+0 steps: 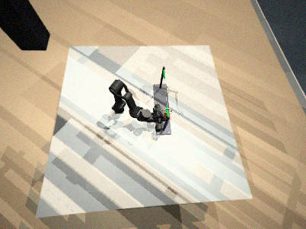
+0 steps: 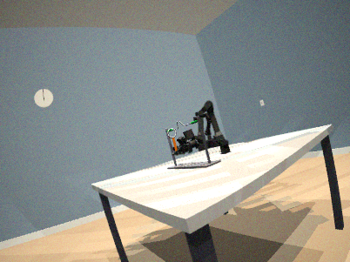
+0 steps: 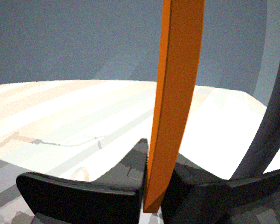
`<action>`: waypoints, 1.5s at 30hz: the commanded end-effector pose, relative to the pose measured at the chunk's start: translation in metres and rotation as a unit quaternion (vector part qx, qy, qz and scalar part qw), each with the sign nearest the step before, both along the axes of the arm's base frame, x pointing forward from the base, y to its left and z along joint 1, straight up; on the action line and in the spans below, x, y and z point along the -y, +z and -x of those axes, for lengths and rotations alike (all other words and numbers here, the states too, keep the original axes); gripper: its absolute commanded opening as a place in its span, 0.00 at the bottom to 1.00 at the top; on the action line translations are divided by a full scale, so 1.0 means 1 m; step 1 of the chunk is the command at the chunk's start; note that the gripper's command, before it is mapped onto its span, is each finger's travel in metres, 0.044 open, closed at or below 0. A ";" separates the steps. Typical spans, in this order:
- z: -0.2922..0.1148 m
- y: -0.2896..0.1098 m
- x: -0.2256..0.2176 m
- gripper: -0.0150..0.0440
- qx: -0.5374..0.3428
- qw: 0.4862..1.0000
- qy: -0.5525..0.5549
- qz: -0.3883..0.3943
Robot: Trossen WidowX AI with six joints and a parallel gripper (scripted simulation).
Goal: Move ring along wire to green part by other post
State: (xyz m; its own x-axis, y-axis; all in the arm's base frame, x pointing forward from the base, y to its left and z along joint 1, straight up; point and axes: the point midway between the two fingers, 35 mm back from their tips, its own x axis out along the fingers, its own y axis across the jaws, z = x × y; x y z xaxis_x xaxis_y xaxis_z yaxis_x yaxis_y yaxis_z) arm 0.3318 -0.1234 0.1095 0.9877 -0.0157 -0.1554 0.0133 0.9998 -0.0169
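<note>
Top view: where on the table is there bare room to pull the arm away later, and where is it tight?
Bare stretches of the table lie between the wire stand's base plate and the near edge, and right of the plate toward the right edge. It is crowded left of the plate, where the arm reaches in and the jaws of the gripper grip the orange handle beside the near post.

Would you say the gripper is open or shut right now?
Shut on the orange handle: both fingers press its lower end.
</note>
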 end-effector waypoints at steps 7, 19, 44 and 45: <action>0.000 0.012 0.001 0.00 0.000 1.000 0.002 0.001; 0.000 0.022 0.001 0.00 0.001 1.000 0.004 0.001; 0.000 0.022 -0.008 0.00 0.000 1.000 0.005 0.000; 0.000 0.022 -0.009 0.00 0.000 1.000 0.005 0.000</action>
